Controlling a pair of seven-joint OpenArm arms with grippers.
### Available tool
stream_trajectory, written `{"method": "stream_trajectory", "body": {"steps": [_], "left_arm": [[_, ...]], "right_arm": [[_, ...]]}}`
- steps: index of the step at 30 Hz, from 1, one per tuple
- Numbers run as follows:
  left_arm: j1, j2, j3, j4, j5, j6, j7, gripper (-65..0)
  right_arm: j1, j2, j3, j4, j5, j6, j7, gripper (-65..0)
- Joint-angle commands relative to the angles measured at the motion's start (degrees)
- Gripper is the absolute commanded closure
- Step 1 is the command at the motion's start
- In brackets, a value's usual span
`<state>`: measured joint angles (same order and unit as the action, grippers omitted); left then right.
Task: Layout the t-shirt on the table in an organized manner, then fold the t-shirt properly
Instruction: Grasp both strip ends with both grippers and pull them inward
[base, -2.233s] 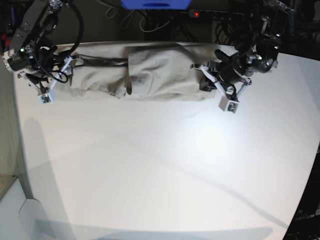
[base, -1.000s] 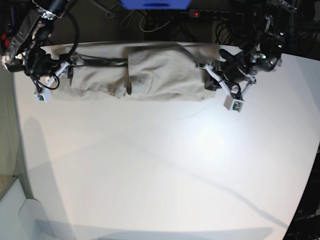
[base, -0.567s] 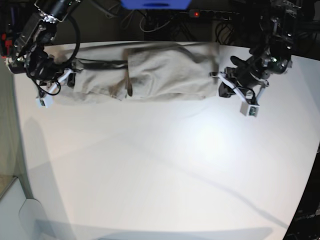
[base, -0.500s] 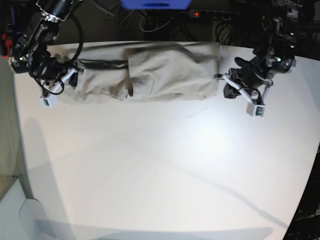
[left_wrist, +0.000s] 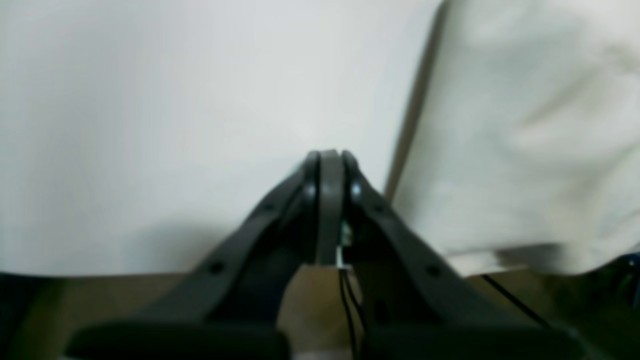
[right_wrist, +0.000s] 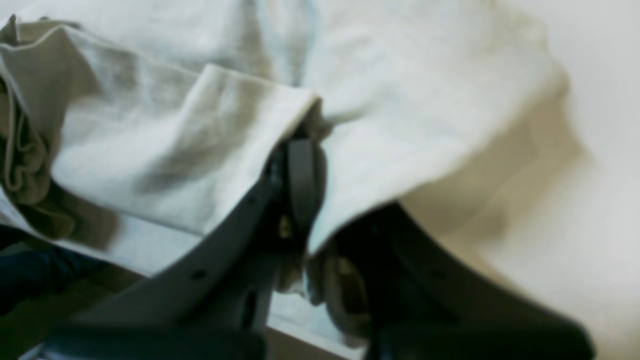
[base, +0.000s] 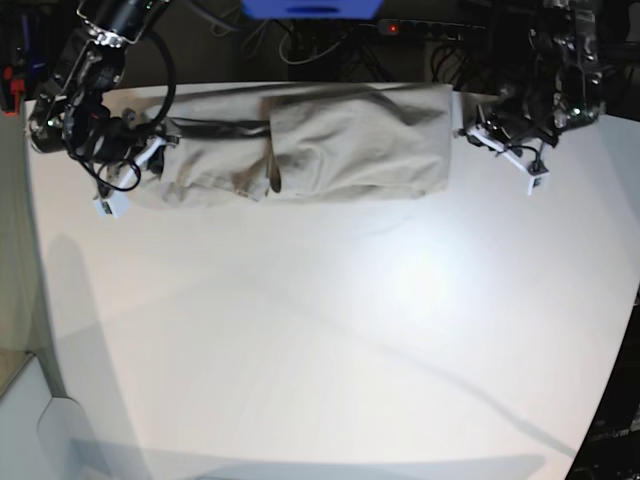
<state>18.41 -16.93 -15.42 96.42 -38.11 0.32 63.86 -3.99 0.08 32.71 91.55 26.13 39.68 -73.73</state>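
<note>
The beige-grey t-shirt (base: 330, 140) lies bunched in a long band along the far edge of the white table (base: 320, 330). My right gripper (base: 155, 150) sits at the band's left end. In the right wrist view this gripper (right_wrist: 305, 155) is shut on a fold of the t-shirt (right_wrist: 165, 135), and cloth drapes over one finger. My left gripper (base: 470, 130) hovers just off the shirt's right end. In the left wrist view the left gripper (left_wrist: 330, 165) is shut with nothing in it, over bare table, and the shirt's edge (left_wrist: 525, 125) lies close on the right.
Behind the table's far edge are dark cables, a power strip with a red light (base: 392, 27) and a blue object (base: 310, 8). The tabletop curves away at the left and right sides. Wide bare white surface stretches in front of the shirt.
My right gripper has shut on the shirt's left end. The left arm has swung right and toward the far edge; the shirt's right end shifted right and now lies apart from it.
</note>
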Motion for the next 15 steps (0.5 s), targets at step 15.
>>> {"method": "stream_trajectory", "body": {"steps": [15], "left_arm": [[-6.41, 4.4, 5.79, -5.83, 0.09, 0.61, 0.28, -0.2]], "right_arm": [[-0.54, -4.87, -12.62, 19.88, -0.94, 0.32, -3.94, 0.0]]}}
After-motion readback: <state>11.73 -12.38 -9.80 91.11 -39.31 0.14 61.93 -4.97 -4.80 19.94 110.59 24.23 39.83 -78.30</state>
